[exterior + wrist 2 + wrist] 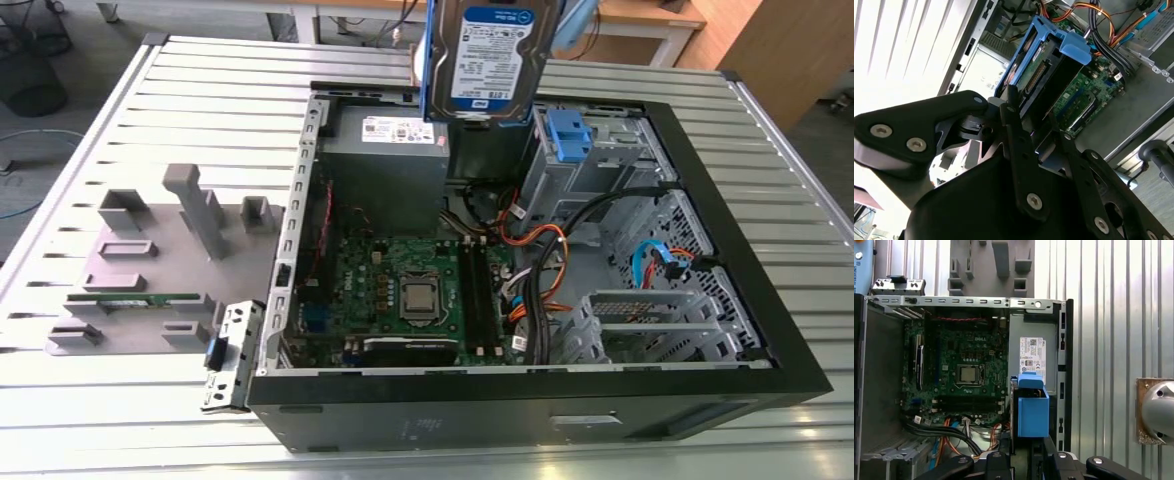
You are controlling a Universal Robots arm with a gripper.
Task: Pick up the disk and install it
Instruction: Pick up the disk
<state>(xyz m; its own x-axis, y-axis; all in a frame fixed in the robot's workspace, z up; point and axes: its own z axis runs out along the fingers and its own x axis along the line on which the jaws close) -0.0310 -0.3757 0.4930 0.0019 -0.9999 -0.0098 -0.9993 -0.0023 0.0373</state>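
Disk (483, 60) hangs upright, pinched by the hand (1031, 112), long axis pointing straight down toward the open computer case (534, 420)

**Gripper clamped on the disk, held aloft**

In the second wrist view we see the gripper (1031, 110) closed. Its two black fingers (1015, 140) are pressed against opposite sides of the disk (1046, 70) at its near end. Linkage arms splay out from the black gripper body on both sides, with screw heads showing at the joints. In the first wrist view we see the gripper (1026, 460) pointing down, with the disk (1032, 412) hanging edge-on between the finger links. In the exterior view we mark the disk (483, 60) hanging upright and clear of any surface, its upper end at the frame edge.
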